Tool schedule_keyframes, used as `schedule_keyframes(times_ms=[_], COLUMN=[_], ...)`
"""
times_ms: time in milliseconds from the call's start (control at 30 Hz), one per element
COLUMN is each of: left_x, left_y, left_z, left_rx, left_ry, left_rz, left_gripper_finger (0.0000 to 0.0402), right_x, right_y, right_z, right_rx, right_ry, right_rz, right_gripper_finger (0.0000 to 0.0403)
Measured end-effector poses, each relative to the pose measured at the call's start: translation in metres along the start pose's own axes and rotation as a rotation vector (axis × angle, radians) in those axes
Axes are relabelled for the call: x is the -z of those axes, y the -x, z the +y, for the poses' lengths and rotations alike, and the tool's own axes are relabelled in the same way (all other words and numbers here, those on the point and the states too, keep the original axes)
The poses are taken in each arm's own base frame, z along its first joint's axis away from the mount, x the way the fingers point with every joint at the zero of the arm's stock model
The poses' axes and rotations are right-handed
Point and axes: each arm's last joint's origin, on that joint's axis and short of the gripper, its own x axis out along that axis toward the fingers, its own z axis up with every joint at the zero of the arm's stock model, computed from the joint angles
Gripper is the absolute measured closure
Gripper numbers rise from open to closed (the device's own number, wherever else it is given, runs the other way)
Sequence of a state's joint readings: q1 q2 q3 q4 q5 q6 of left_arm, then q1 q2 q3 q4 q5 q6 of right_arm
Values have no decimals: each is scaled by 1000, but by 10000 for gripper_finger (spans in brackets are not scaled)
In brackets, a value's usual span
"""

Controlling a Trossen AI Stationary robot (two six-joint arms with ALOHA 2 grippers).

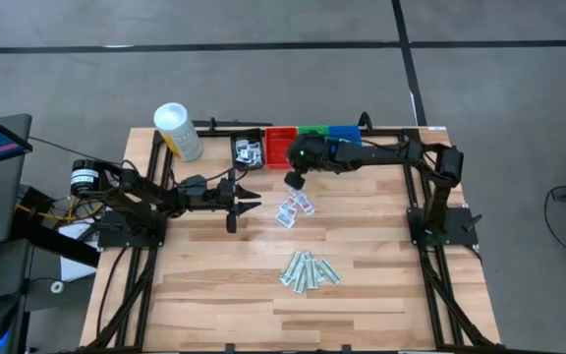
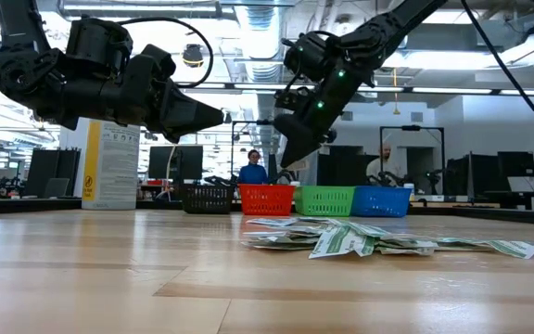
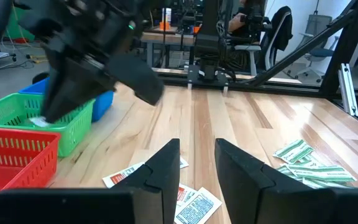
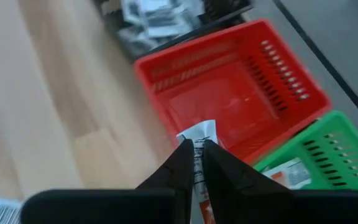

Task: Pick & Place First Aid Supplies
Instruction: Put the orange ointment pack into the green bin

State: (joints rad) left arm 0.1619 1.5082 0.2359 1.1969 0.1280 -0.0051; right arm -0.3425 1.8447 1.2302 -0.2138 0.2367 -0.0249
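The right pincer (image 4: 194,163) is clenched on a white packet with red print (image 4: 199,138), holding it in the air just in front of the red bin (image 4: 229,93), near that bin's border with the green bin (image 4: 316,158). On the table (image 1: 381,285), more white packets (image 1: 295,207) lie a little in front of the red bin, and a heap of pale-green strips (image 1: 310,270) lies farther out. The left pincer (image 1: 252,203) hovers beside those white packets, fingers parted and empty.
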Motion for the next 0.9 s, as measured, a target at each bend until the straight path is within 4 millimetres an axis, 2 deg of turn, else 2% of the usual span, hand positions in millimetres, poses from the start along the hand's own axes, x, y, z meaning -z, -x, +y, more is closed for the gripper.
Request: schedule_keyframes(times_ms=[200, 533, 700, 900], left_x=[0, 0, 0, 0], left_y=[0, 0, 0, 0], left_z=[0, 0, 0, 0], left_rx=[0, 0, 0, 0], left_ry=[0, 0, 0, 0], left_rz=[0, 0, 0, 0], left_gripper_finger=[300, 300, 300, 300], right_x=[-2, 7, 12, 12], right_y=[-4, -10, -14, -13], right_z=[-26, -67, -77, -74], right_rx=[47, 128, 147, 149], right_ry=[-88, -172, -239, -236], right_rz=[-4, 50, 72, 75], right_gripper_finger=[373, 374, 367, 334])
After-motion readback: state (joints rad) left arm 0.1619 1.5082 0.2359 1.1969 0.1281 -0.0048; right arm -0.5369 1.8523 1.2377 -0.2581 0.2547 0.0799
